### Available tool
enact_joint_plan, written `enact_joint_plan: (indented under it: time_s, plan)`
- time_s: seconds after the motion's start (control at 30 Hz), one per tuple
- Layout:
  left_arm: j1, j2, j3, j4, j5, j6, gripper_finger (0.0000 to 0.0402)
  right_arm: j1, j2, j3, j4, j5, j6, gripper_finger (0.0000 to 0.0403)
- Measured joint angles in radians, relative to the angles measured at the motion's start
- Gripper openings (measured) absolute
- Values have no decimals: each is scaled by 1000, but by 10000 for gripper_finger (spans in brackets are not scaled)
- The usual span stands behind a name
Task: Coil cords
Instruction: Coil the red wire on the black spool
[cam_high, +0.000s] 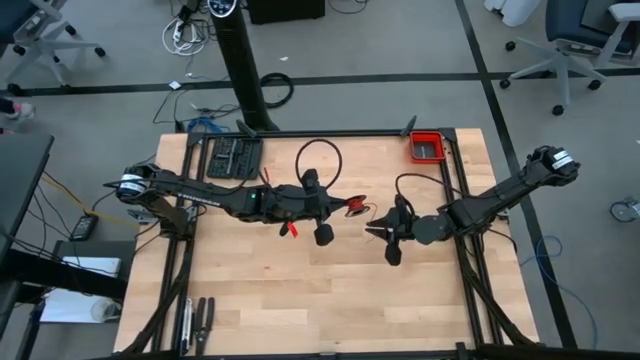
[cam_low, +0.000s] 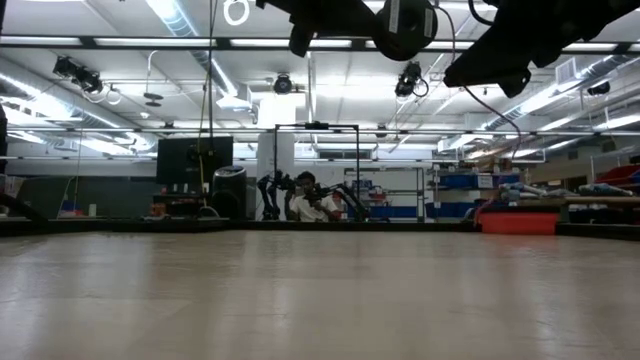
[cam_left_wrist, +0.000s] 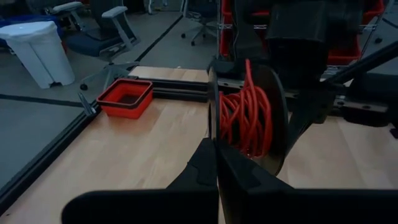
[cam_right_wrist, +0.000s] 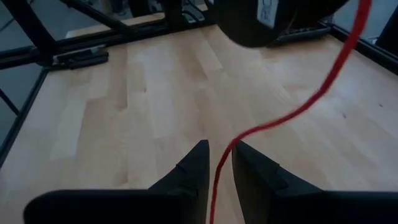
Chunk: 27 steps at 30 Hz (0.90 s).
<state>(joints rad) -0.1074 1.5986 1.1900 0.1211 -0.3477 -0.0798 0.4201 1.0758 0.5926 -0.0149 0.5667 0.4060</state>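
The red cord (cam_left_wrist: 245, 118) is wound in many turns on a small dark spool (cam_high: 353, 207), held above the middle of the table. My left gripper (cam_high: 340, 207) is shut on that spool. A free strand of the cord (cam_right_wrist: 298, 109) runs from the spool side down to my right gripper (cam_high: 370, 229), which hovers just to the spool's near right and is closing on it. A short red piece (cam_high: 291, 229) shows beneath my left arm. My left gripper pinches the thin rim of one spool flange (cam_left_wrist: 213, 134) between its two fingers, reaching nearly level from the table's left. The spool is lifted clear of the table, its flanges upright. My right gripper has the free strand (cam_right_wrist: 219, 171) running lengthwise between its two fingers, whose tips stand slightly apart. The fingers slant down from the table's right. From them the strand rises slack and curved.
A red bin (cam_high: 427, 147) sits at the far right corner. A black cable loop (cam_high: 318, 160) and a dark tool tray (cam_high: 232, 157) lie at the far edge. Hand tools (cam_high: 197, 320) lie at the near left corner. Bare wood spreads across the near half.
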Motion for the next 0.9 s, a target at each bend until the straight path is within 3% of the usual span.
enact_joint_plan:
  time_s: [0.13,0.27,0.47,0.67,0.9]
  plan:
    - [0,0,0,2,0,-2,0,-3,6,0,8,6,-9,57]
    - [-3,0,0,2,0,-2,0,-3,6,0,8,18,-52,9]
    - [-6,11,0,82,0,-22,0,-26,43,0,18,84,-62,3]
    - [-7,59,-1,204,-3,-53,0,-81,133,0,94,9,-51,2]
    - [-8,150,-2,335,-105,-62,0,-66,195,8,191,9,-110,1]
